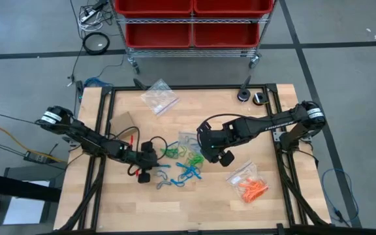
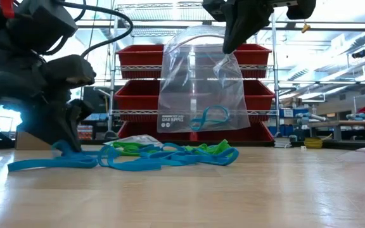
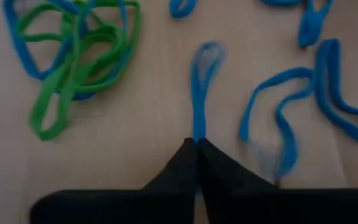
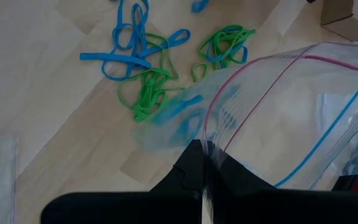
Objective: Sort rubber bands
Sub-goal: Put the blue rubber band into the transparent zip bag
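Loose blue and green rubber bands [image 1: 183, 162] lie in a heap at mid-table. My left gripper [image 3: 196, 144] is down at the heap's left side [image 1: 150, 156], shut on one blue rubber band [image 3: 201, 74]. My right gripper [image 4: 205, 155] is above the heap's right side [image 1: 209, 145], shut on a clear zip bag [image 2: 198, 82] with a blue band [image 2: 208, 117] inside. In the low view the left gripper [image 2: 65, 130] stands at the table beside blue bands [image 2: 49, 161]. My left gripper pinches the near end of the blue band's loop [image 3: 197, 132] between its two fingertips. The fingers slant down from the table's left and lie in line with the band. The rest of the loop lies stretched out on the table ahead of them. My right gripper pinches the clear bag at its zip rim [image 4: 211, 138] between the two fingers, coming from above and slanting down. The bag hangs open-end up below the fingers [image 2: 233, 38]. Its lower edge [image 2: 198, 128] shows above the bands on the table.
A second clear bag [image 1: 159, 96] lies at the table's far side, a bag with orange bands [image 1: 249, 185] at the near right, and a cardboard piece [image 1: 124, 124] at the left. A red-bin shelf cart [image 1: 191, 26] stands beyond the far edge.
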